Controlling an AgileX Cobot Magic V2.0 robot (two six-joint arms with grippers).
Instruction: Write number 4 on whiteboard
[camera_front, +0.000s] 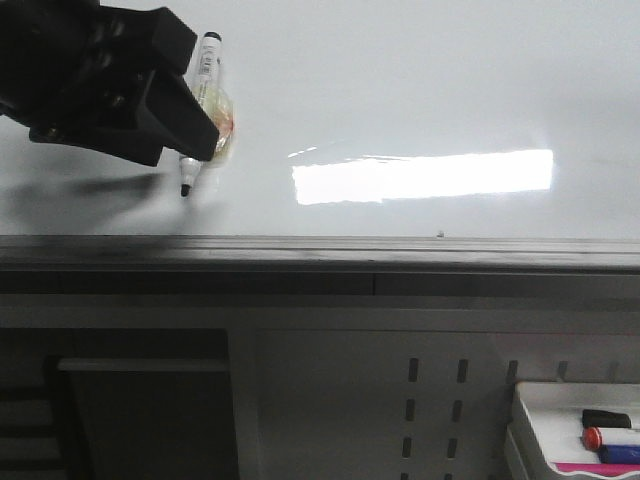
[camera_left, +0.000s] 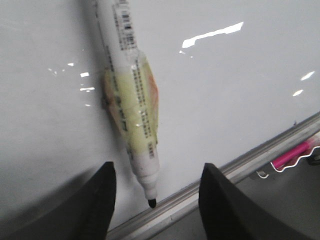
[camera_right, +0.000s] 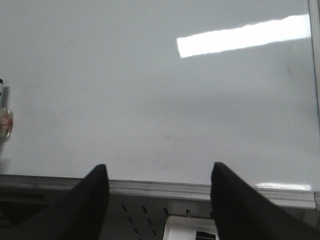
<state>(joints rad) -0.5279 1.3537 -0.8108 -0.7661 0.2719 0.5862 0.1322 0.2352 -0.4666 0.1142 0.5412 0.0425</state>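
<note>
The whiteboard (camera_front: 420, 90) is glossy white, with a bright light patch and a grey metal front edge (camera_front: 400, 250). No number 4 or other stroke shows on it. A white marker (camera_front: 208, 70) with a yellowish taped wrap and a bare black tip lies on the board at the left. My left gripper (camera_front: 185, 135) hangs over it. In the left wrist view the gripper (camera_left: 156, 172) is open, with the marker (camera_left: 135, 100) between and beyond its fingers, untouched. My right gripper (camera_right: 159, 167) is open and empty over the board's front edge. It is out of the front view.
A white tray (camera_front: 540, 420) at the lower right holds a red-capped marker (camera_front: 610, 437) and a black one (camera_front: 605, 418). A grey perforated panel (camera_front: 440, 400) runs below the board's edge. A pink item (camera_left: 290, 156) shows beyond that edge in the left wrist view.
</note>
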